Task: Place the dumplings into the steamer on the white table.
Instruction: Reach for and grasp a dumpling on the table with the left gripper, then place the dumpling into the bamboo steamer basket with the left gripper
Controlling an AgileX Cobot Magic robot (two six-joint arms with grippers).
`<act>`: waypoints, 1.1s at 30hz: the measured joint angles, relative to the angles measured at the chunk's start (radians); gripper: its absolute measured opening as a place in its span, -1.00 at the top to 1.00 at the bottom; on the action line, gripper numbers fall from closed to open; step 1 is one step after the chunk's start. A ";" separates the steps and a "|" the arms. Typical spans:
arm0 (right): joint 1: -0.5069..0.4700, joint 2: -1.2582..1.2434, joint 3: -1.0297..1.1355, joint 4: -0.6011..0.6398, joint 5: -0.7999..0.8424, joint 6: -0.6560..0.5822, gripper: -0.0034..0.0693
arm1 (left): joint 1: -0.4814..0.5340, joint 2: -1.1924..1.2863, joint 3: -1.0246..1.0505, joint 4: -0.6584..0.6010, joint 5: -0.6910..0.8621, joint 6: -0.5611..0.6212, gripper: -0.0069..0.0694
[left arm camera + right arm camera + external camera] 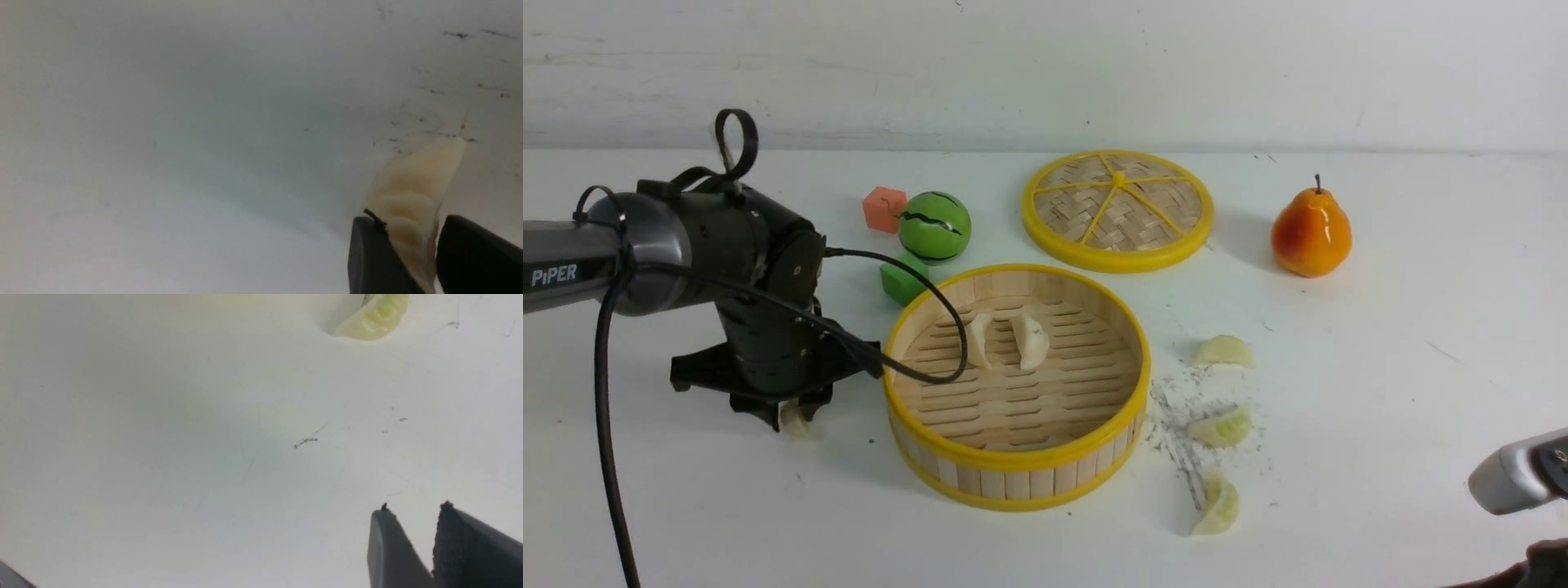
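We see one round bamboo steamer standing open in the middle of a white counter, and we place everything else by it.

Inside the steamer, on its slatted floor, lie a first cream dumpling and a second cream dumpling, side by side and near the far wall. These two are done.

A third cream dumpling is just to the left of the steamer, outside its wall and low at the counter. The left fingers are clenched on it, one dark finger against each side. We cannot tell whether it still touches the counter. We judge it is grasped but not yet carried over the rim.

To the right of the steamer, three pale green dumplings lie on the counter among dark scuffs, apart from one another. They are a far green dumpling, a middle green dumpling and a near green dumpling. Nothing touches them.

The right fingers are released, narrowly parted and empty, over bare counter well to the right of the steamer. One green dumpling shows at the edge of that wrist view, well apart from them.

In all we count six dumplings, three cream and three green. Two are in, one is in the fingers and three are waiting, so four remain to go in.

We also count these other things:
- one flat woven lid behind the steamer
- one pear behind it and to the right
- one striped green ball and one orange cube behind it and to the left
- one green cube just beside its left rim
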 joint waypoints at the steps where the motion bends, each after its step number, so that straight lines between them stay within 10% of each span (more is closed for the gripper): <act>1: 0.000 0.000 0.000 0.000 0.000 0.000 0.42 | 0.000 0.000 0.000 0.000 0.001 0.000 0.19; 25: 0.000 0.000 0.000 0.001 0.001 0.000 0.39 | 0.000 0.006 -0.015 -0.016 -0.001 0.000 0.37; 33: 0.000 0.000 0.000 0.001 -0.015 0.000 0.39 | -0.038 -0.133 -0.227 -0.316 0.018 0.178 0.37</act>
